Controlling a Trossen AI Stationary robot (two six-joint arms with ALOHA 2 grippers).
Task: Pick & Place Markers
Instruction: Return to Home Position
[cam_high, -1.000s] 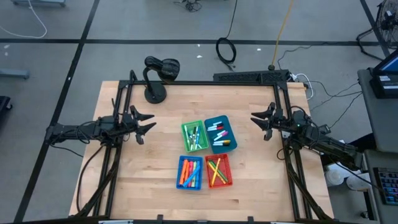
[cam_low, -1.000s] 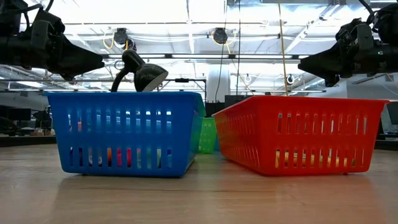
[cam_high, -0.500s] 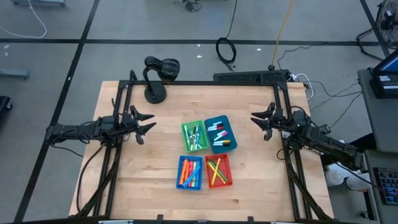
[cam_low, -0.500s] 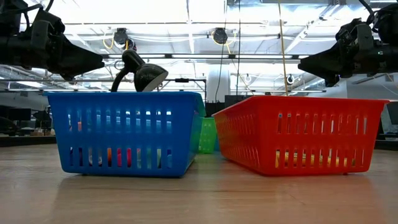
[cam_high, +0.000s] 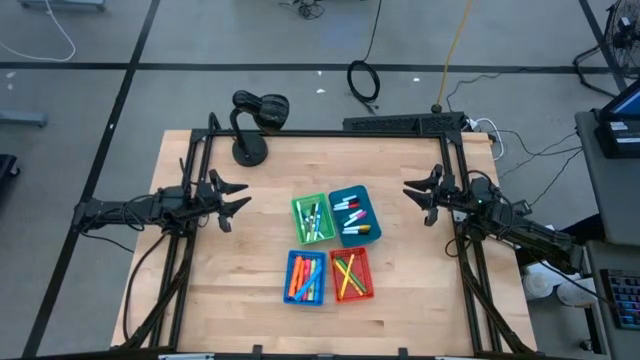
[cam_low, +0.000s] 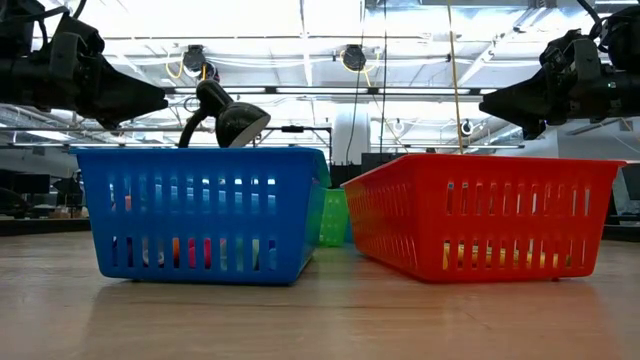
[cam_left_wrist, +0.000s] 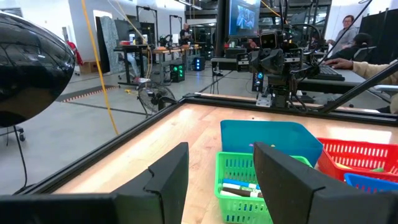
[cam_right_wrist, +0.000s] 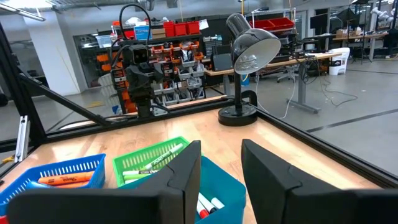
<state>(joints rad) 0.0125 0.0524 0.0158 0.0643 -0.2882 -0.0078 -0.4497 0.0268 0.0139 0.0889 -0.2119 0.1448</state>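
The markers lie sorted inside four small bins at the table's middle: green and white ones in the green bin (cam_high: 312, 218), white ones with coloured caps in the teal bin (cam_high: 355, 215), orange and pink in the blue bin (cam_high: 306, 277), yellow and green in the red bin (cam_high: 351, 274). My left gripper (cam_high: 238, 199) hovers open above the table left of the bins. My right gripper (cam_high: 411, 193) hovers open to their right. Neither holds anything.
A black desk lamp (cam_high: 254, 120) stands at the table's far left, its base on the wood. Black frame rails run along the left, far and right edges. Bare wood (cam_high: 260, 245) surrounds the bins. People sit at desks beyond the table in the left wrist view.
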